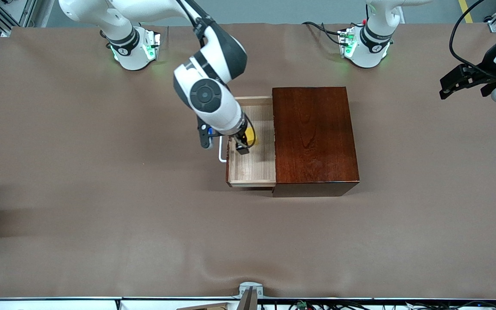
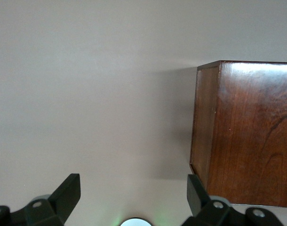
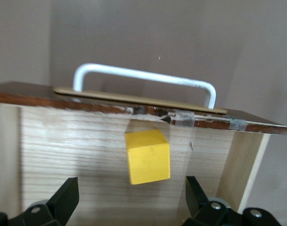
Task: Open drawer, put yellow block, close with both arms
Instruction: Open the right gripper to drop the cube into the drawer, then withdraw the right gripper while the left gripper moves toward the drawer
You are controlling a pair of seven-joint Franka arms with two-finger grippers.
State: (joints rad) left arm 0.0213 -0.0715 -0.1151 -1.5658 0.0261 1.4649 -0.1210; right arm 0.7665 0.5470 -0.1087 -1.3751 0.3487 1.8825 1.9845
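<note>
The drawer (image 1: 252,172) is pulled out of the dark reddish-brown box (image 1: 312,137) toward the right arm's end of the table, with its white handle (image 1: 221,155) on the front. The yellow block (image 1: 252,137) lies on the drawer's floor. My right gripper (image 1: 243,147) hangs over the drawer just above the block, open and empty. In the right wrist view the block (image 3: 148,156) sits ahead of the spread gripper (image 3: 129,197), near the handle (image 3: 143,77). My left gripper (image 1: 445,88) waits open over the table at the left arm's end.
The left wrist view shows the open left gripper (image 2: 134,193) over bare brown cloth, with a corner of the box (image 2: 247,136) to one side. The brown table cover (image 1: 101,193) spreads wide around the box.
</note>
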